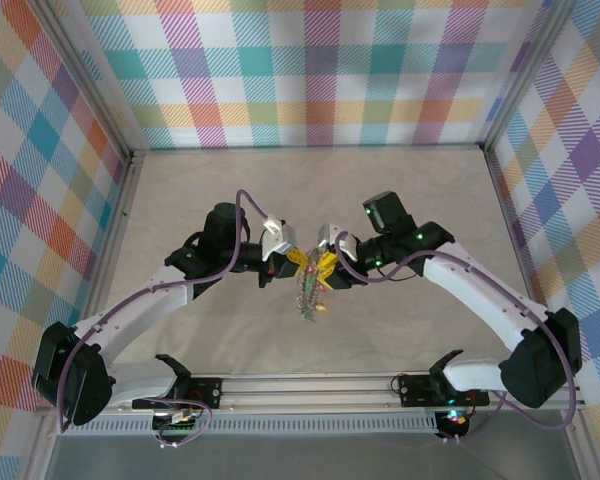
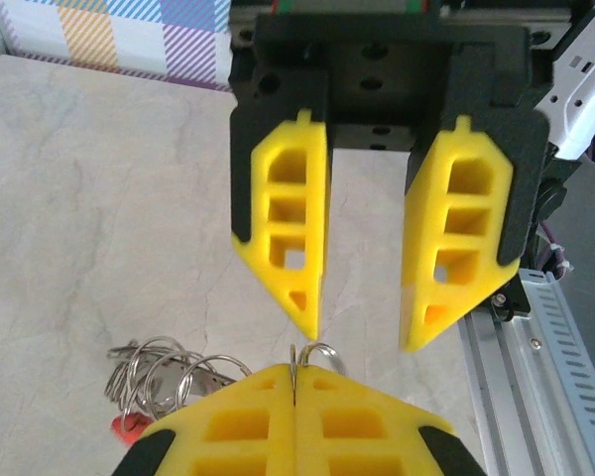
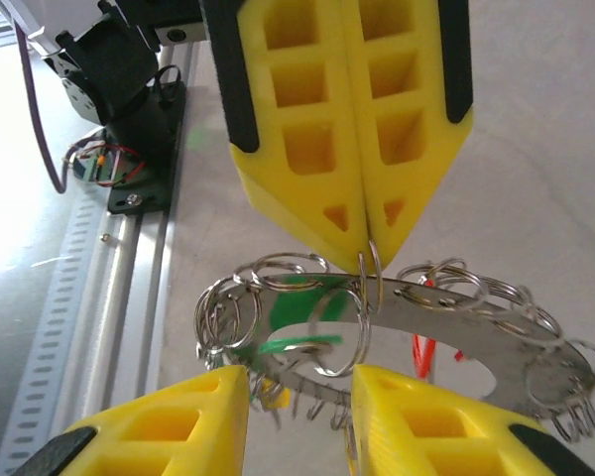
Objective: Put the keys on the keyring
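Left gripper (image 3: 362, 246) presses its fingers together on a thin wire loop of the keyring (image 3: 426, 309), which hangs above the table (image 2: 89, 198) between both arms. Small rings and keys (image 1: 310, 297) with green and red tags fringe it. Right gripper (image 2: 365, 335) faces it with fingers spread. It seems to be between grips, and next it needs an exact grasp.
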Robot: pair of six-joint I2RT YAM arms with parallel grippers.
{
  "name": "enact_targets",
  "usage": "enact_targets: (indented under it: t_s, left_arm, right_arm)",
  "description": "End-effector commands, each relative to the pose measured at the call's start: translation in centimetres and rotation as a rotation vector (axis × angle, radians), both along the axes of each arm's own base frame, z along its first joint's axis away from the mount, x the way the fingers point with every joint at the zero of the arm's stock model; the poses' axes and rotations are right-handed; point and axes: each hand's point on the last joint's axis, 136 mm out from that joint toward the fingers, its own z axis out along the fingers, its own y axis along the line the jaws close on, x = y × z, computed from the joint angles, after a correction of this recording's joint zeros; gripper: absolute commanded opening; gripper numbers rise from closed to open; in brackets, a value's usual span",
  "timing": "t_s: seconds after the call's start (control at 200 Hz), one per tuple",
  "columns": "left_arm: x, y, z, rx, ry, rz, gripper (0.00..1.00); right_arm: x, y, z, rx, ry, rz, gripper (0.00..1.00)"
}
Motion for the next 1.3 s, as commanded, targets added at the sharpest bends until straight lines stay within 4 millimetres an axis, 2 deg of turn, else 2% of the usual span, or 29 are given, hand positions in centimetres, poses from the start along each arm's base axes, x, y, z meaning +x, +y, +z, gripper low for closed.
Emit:
enact_targets:
  t_s: [0.0, 0.195, 0.485, 0.73, 1.005, 1.07, 1.14, 1.27, 1.295]
  left_arm:
    - [-0.6, -0.2, 2.2, -0.062, -0.064, -0.039, 0.00]
    - [-0.8, -0.2, 2.2, -0.068, -0.062, -0.053, 0.00]
    - [-1.1, -0.2, 2.6, -0.079, -0.070, -0.060, 0.00]
    - [-1.0, -0.2, 2.7, -0.090, -0.075, -0.059, 0.00]
    - [-0.7, -0.3, 2.8, -0.100, -0.078, -0.047, 0.00]
    - [-0.7, -0.3, 2.7, -0.100, -0.077, -0.043, 0.00]
    - [-0.5, -0.2, 2.5, -0.087, -0.076, -0.030, 0.00]
    - [0.1, 0.5, 1.2, -0.005, -0.086, 0.017, 0.00]
    - [0.2, 0.7, 0.7, 0.025, -0.082, 0.025, 0.03]
  right_arm:
    - [0.2, 0.1, 0.7, 0.042, -0.075, -0.004, 0.33]
    - [0.4, 1.1, 1.0, 0.097, -0.067, 0.020, 0.38]
    - [1.2, 1.9, 1.1, 0.128, -0.073, 0.024, 0.35]
    - [0.4, 2.2, 0.7, 0.143, -0.028, 0.049, 0.23]
    - [0.3, 2.8, 0.5, 0.149, -0.019, 0.072, 0.20]
    - [0.2, 2.8, 0.5, 0.149, -0.020, 0.074, 0.11]
    - [0.3, 2.6, 0.3, 0.134, -0.031, 0.070, 0.04]
    - [0.6, 2.0, 0.1, 0.071, -0.060, 0.049, 0.03]
    - [0.7, 1.8, 0.1, 0.056, -0.061, 0.044, 0.03]
